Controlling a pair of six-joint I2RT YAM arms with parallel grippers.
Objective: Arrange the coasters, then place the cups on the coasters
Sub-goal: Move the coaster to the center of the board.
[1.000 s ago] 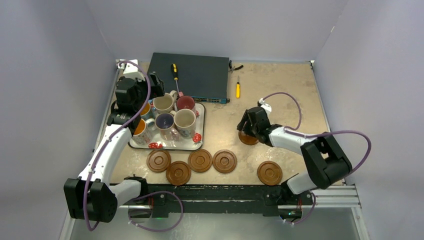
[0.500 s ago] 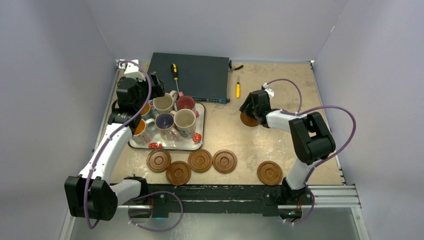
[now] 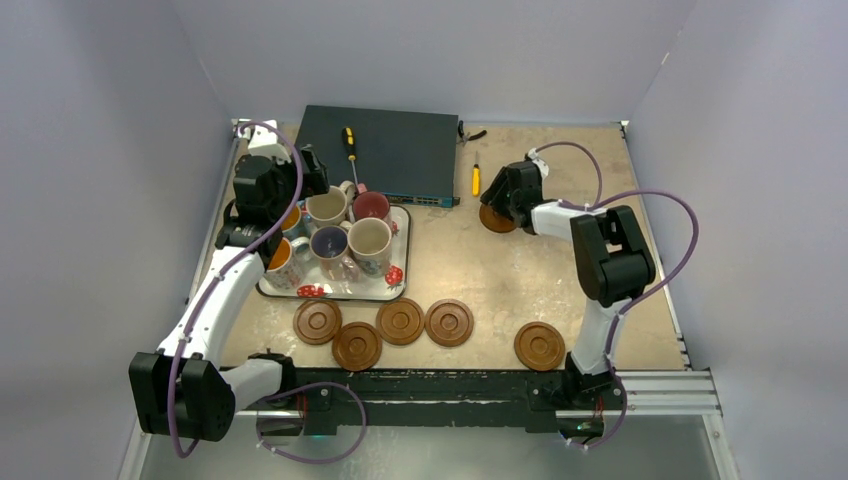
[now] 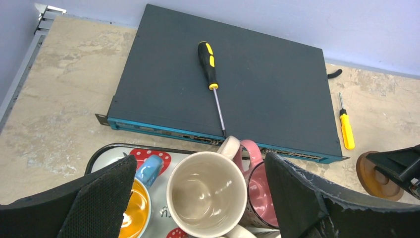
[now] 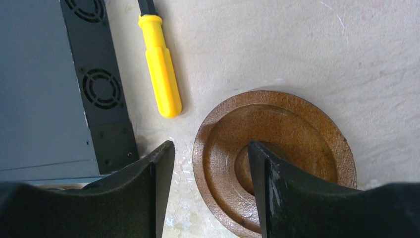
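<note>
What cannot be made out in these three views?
- Right wrist view: whether the right gripper grips the coaster; fingers and the bottom edge hide the contact.
- Top view: that coaster's grooves, covered by the gripper.
- Left wrist view: orange-lined mug, cut by the left gripper's finger and the bottom edge.

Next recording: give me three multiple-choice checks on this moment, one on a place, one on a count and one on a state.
1. Where does the black-and-yellow screwdriver lie?
A on the dark box; B on the tray; C on the table
2. How many coasters are in view?
A four; B six; C eight
3. The left gripper is:
A shut on a mug; B open, holding nothing; C shut and empty

Key: A, the screwdriver rests on the box's top. B, five lie near the front edge and one lies under the right gripper. B, its fingers stand wide apart, gripping nothing.
</note>
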